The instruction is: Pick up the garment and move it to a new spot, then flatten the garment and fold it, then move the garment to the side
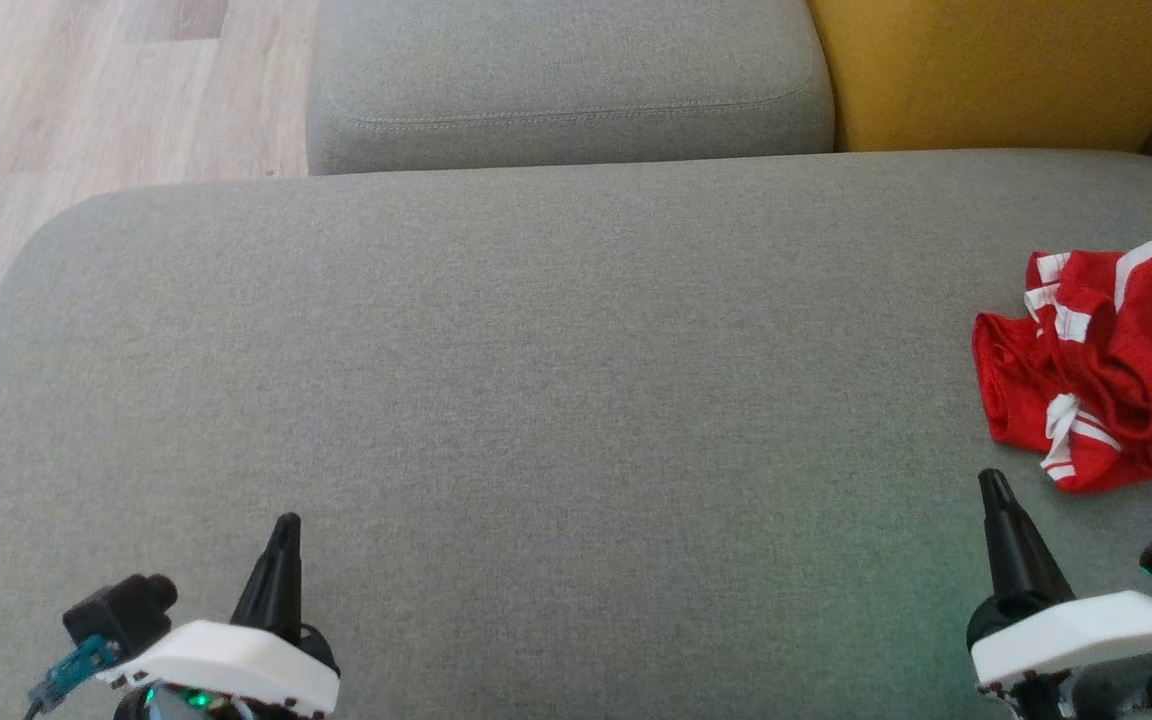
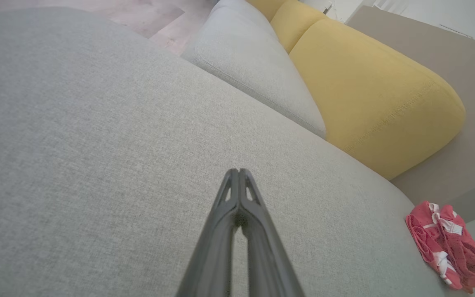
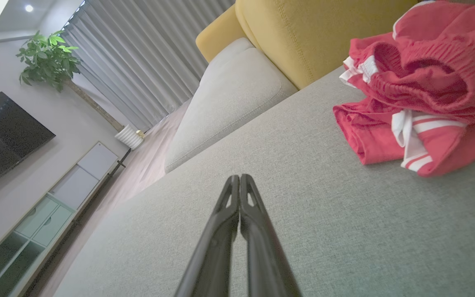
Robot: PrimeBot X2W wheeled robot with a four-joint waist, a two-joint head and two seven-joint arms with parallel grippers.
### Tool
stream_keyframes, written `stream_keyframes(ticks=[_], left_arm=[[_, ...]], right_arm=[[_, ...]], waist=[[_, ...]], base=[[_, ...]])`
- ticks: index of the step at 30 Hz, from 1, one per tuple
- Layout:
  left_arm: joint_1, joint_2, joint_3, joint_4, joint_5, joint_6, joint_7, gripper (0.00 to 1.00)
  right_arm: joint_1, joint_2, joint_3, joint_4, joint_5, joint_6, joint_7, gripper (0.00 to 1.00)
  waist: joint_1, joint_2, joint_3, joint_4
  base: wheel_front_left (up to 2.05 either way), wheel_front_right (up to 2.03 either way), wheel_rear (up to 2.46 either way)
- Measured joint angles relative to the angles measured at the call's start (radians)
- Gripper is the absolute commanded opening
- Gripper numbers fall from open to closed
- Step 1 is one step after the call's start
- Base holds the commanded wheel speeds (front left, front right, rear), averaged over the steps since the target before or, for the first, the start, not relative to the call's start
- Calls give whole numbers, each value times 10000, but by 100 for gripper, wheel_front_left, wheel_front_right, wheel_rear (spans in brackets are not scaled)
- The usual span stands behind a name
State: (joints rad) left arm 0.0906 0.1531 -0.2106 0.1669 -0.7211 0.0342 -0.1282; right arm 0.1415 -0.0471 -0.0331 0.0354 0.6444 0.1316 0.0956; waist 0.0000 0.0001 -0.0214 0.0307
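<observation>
Grey woven fabric of a wide sofa seat (image 1: 536,400) spreads under both of my arms, with a grey cushion (image 1: 566,90) and a yellow cushion (image 1: 1006,70) at its far edge and pale wooden floor (image 1: 86,90) at the far left. My left gripper (image 1: 288,522) is over the near left part of the seat and my right gripper (image 1: 989,480) over the near right part. Each has its two dark fingers pressed together to one point, and neither has hold of anything. The garment (image 1: 1106,370), red shorts with white stripes, lies crumpled in a heap at the right side of the seat. It is just beyond the tip of my right gripper and a little to the right of it, near but apart. It is well apart from my left gripper, across almost the whole seat. From the head I see both grippers and the heap together, though the right border cuts the heap. The right wrist view brings the garment close, at the upper right, so I can see its gathered waistband and striped hem. It gives also the room past the sofa: a dark screen (image 3: 2,132) on the wall, a green plant (image 3: 48,57), grey curtains (image 3: 146,53) and a low cabinet (image 3: 56,198). The left wrist view gives the garment small, at its lower right corner.
</observation>
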Motion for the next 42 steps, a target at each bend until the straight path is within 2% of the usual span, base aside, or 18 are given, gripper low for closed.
stream_keyframes(ticks=[42], left_arm=[[-635, -391, 1223, 500, -4360, -717, 1016, 0]], right_arm=[[-934, -35, -272, 1124, 4734, 0, -75, 0]], waist=[[0, 0, 119, -148]], base=[[0, 0, 0]])
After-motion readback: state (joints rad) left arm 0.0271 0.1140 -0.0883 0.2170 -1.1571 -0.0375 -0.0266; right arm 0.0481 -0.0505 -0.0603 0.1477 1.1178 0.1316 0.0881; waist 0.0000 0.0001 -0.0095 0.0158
